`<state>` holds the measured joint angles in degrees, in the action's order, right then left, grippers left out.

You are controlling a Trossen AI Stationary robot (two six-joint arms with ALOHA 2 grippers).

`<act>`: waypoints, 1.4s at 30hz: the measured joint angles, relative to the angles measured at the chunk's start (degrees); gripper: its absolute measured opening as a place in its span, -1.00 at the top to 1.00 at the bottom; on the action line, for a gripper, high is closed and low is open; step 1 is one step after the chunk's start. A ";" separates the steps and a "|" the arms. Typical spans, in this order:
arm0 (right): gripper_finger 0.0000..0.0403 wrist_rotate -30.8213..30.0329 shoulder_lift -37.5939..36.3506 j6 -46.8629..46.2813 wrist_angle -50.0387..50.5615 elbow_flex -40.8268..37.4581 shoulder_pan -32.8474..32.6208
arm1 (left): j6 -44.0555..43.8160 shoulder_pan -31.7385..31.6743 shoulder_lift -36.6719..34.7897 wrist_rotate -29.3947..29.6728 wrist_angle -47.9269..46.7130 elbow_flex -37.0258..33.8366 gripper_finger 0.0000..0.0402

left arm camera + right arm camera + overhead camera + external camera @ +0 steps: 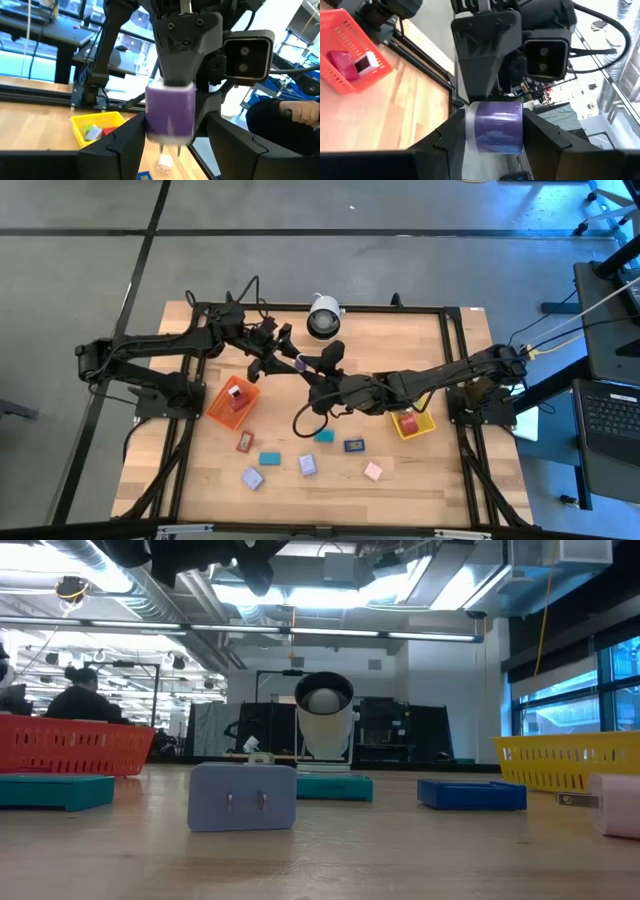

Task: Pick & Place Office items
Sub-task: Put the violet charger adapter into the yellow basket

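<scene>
Where the wooden table (420, 480) ends, grey floor (400, 205) — an open workshop.

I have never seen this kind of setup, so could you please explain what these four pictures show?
It is a robot with two arms at a table, each ending in a two-finger gripper. One picture looks down from above, one looks level across the tabletop, and two come from cameras on the wrists. On the table stand an orange basket and a yellow basket, with small coloured blocks scattered nearby. Above the table the grippers meet: the right gripper clamps a purple block, while the left gripper stands open around it.
</scene>
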<state>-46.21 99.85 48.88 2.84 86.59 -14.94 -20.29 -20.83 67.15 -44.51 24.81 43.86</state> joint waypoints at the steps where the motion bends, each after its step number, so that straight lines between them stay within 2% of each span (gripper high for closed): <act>1: 0.20 -0.40 -0.31 0.02 -0.05 0.00 0.00 | 0.02 -0.26 -0.31 -0.03 0.23 0.00 -0.02; 7: 0.21 -5.03 -2.98 -0.32 2.30 0.00 0.40 | -0.13 -2.20 -4.31 -1.55 -0.82 0.00 -0.02; 10: 0.21 -6.57 -5.16 -4.50 6.29 0.00 0.97 | 0.46 -2.87 -7.19 -1.22 -3.47 0.02 -0.02; 13: 0.21 -5.38 -8.58 -13.34 13.35 0.00 1.83 | 2.52 -2.98 -10.88 -0.59 -7.36 0.02 -0.02; 16: 0.21 -1.49 -12.71 -24.74 21.79 0.00 2.71 | 4.47 -2.95 -14.61 -0.48 -11.79 0.02 -0.02; 23: 0.21 2.99 -17.80 -48.06 41.29 0.07 2.74 | 9.38 -2.97 -22.06 3.65 -23.93 0.00 -0.02; 29: 0.21 9.97 -17.09 -72.73 66.75 0.05 3.54 | 14.22 -0.93 -24.52 13.50 -39.38 -0.04 -0.03; 32: 0.21 10.80 -16.73 -81.31 73.46 -1.34 3.18 | 17.70 1.20 -24.54 20.20 -45.13 -0.15 -0.02; 37: 0.21 15.39 -17.96 -87.88 73.45 -8.17 2.63 | 20.29 6.25 -24.57 28.54 -40.73 -3.31 -0.01; 42: 0.21 18.53 -19.93 -90.65 65.24 -20.08 1.63 | 21.14 10.10 -24.56 35.79 -30.13 -10.10 -0.01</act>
<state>-27.68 79.92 -41.77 68.07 66.50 -13.31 0.85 -10.73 42.59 -8.72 -5.32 33.76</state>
